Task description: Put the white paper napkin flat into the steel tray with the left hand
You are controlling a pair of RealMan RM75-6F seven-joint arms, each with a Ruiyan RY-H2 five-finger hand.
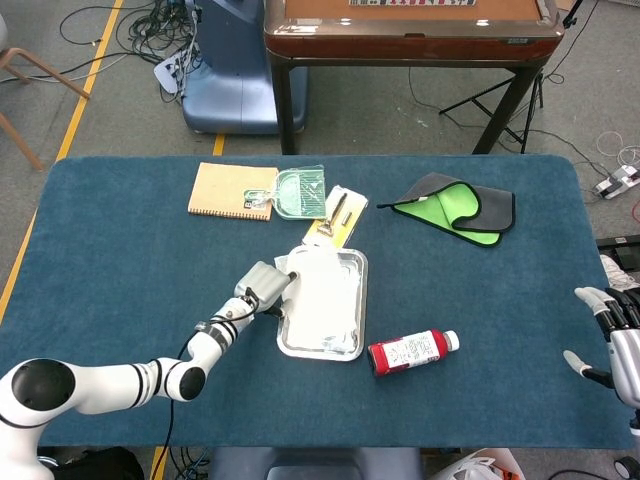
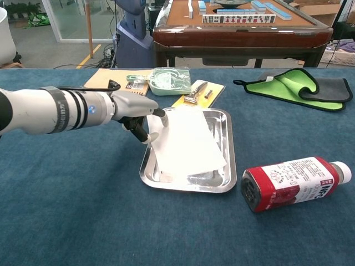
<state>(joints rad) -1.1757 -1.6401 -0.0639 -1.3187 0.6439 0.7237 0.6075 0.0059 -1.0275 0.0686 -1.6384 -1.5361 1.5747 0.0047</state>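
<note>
- Left hand (image 2: 138, 112) at the left rim of the steel tray (image 2: 228, 166), near its far-left corner; fingertips (image 2: 161, 113) touch the top-left edge of the white paper napkin (image 2: 186, 141). Looks like a pinch on that corner, thumb below, but can't tell for sure whether it's gripped or just touched.
- In head view the same left hand (image 1: 262, 285) sits just beside the tray (image 1: 358, 305), its forearm running back toward bottom-left.
- Napkin lies mostly inside the tray, tilted a bit; its top-left corner laps over the tray's left rim by the hand. Head view: napkin (image 1: 320, 295) covers most of the tray floor.
- Right hand (image 1: 615, 335) at far right edge of head view, well apart from the tray, fingers spread, holding nothing. Not seen in chest view.
- Red bottle (image 2: 294, 183) w/ white cap lies on its side on the blue tabletop (image 2: 83, 216), just beside the tray's right-near corner.
- Behind the tray: yellow card w/ small metal tool (image 2: 198, 91), green dustpan in clear wrap, tan notebook (image 2: 111, 79).
- Green & grey cloth (image 2: 299, 87) far right on the tabletop, well apart from the tray.
</note>
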